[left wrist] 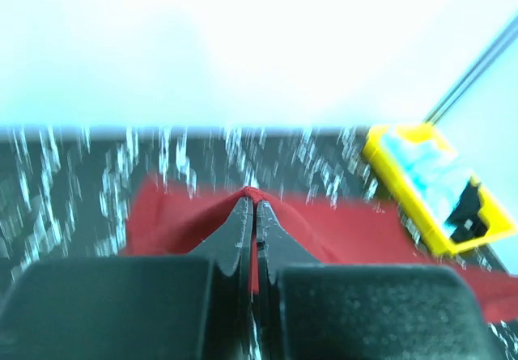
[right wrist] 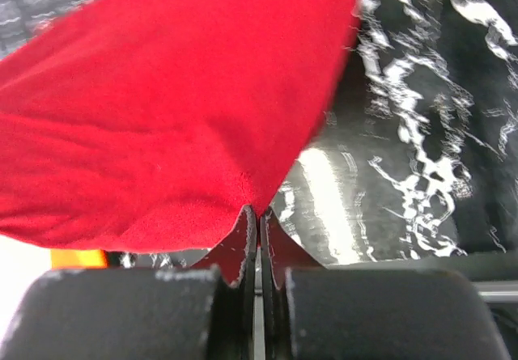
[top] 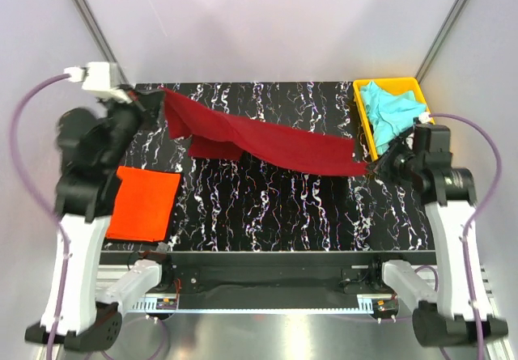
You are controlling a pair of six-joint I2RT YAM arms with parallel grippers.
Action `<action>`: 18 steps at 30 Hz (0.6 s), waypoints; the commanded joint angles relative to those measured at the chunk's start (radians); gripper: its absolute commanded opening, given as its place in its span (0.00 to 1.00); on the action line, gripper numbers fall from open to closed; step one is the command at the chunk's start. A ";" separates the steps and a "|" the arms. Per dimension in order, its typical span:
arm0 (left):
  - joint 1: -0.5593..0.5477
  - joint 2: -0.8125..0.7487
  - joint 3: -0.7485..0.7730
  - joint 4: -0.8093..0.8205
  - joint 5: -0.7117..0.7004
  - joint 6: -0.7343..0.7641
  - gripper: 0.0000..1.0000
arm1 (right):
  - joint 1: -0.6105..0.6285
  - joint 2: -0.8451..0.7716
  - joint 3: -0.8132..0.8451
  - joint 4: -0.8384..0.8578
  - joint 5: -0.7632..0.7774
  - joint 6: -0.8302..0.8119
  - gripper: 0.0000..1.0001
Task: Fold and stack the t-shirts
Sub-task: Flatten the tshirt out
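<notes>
From above, the dark red t-shirt (top: 267, 141) stretches across the table (top: 267, 206) between the left gripper (top: 150, 99) and the right gripper (top: 374, 166). Only that view shows the whole span and the folded orange t-shirt (top: 144, 202) at the left. Each wrist view shows its jaws pressed together on a pinch of red cloth, the shirt spreading out beyond the fingertips.

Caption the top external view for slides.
The left gripper and right gripper hold the dark red t-shirt stretched over the table; orange t-shirt lies folded.
</notes>
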 commanded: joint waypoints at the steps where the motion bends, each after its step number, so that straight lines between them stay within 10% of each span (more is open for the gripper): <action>1: 0.001 -0.126 0.134 0.158 0.058 0.107 0.00 | 0.048 -0.116 0.132 -0.101 -0.093 -0.080 0.00; 18: -0.043 -0.144 0.493 0.279 -0.108 0.340 0.00 | 0.050 -0.255 0.601 -0.228 -0.139 0.013 0.00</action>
